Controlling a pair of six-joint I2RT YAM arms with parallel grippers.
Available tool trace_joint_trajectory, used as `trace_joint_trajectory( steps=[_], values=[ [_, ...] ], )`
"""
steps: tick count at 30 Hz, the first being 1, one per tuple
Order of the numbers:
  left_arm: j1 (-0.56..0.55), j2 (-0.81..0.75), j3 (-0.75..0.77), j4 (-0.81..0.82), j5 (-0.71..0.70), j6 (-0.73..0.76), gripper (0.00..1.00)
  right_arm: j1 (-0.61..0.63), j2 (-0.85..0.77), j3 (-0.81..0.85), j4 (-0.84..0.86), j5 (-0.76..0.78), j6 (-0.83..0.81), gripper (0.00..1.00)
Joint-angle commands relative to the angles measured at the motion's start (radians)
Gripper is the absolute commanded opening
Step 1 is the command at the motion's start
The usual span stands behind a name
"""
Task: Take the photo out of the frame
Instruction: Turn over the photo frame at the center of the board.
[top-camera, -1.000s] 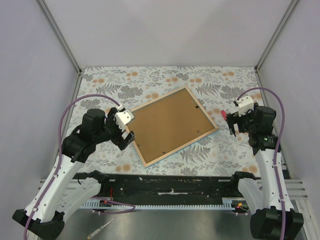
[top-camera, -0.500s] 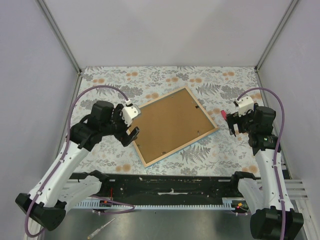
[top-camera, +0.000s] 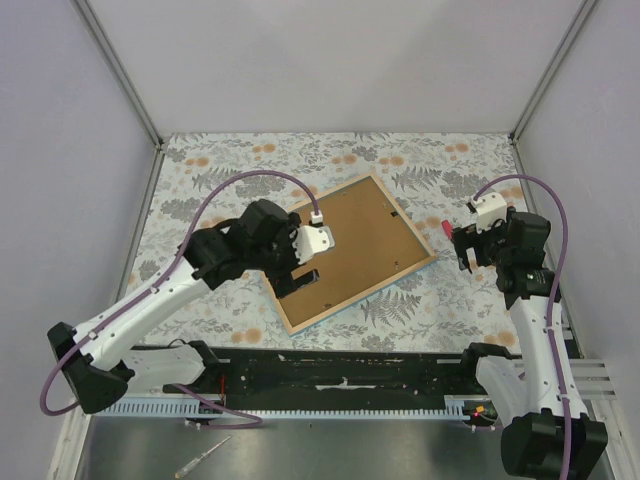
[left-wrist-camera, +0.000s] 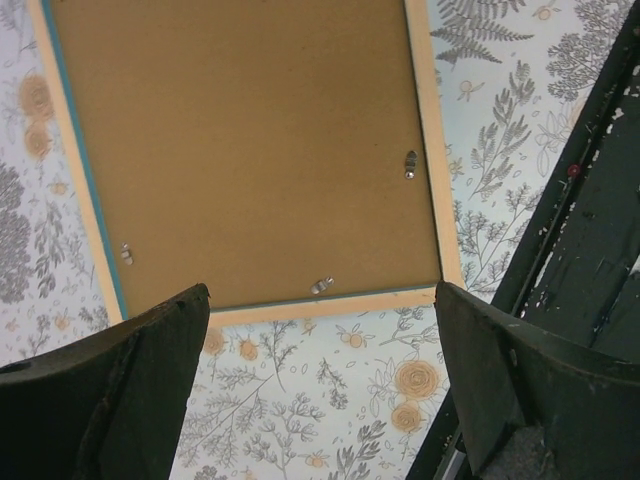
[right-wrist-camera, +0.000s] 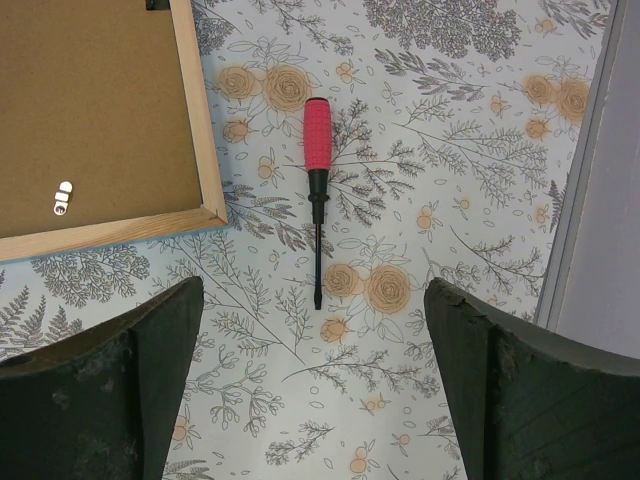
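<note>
The frame (top-camera: 400, 276) is laid face down and askew on the floral-covered desk (top-camera: 230, 160), with its light wood back turned up and a thin blue edge seen along its sides. The photo (top-camera: 360, 235) is seated inside it and is shown only by its plain brown back, with small metal clips (left-wrist-camera: 410, 165) set along the border. The left hand (top-camera: 298, 268) is held above the left part of the frame, spread wide, with nothing gripped. The right hand (top-camera: 462, 250) is held over the desk to the right of the frame, apart from it, likewise spread wide and empty. A red-handled screwdriver (right-wrist-camera: 317, 150) is seen lying on the desk just beside the frame's right corner, below that hand
</note>
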Motion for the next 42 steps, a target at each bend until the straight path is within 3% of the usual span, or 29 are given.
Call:
trace_joint_trajectory(
  steps=[1,15,31,42],
  values=[
    [-0.086,0.054,0.037,-0.011,-0.031,0.040,1.00,-0.001,0.005,-0.002,0.031,0.012,0.012,0.98],
    [-0.382,0.315,0.023,0.079,-0.032,0.064,1.00,-0.001,-0.005,-0.002,0.047,0.064,0.020,0.98],
    [-0.392,0.576,-0.048,0.418,-0.199,-0.023,0.99,-0.001,-0.005,-0.002,0.054,0.079,0.023,0.98],
    [-0.390,0.674,-0.052,0.466,-0.198,-0.045,0.82,-0.001,-0.012,0.002,0.056,0.082,0.032,0.98]
  ],
)
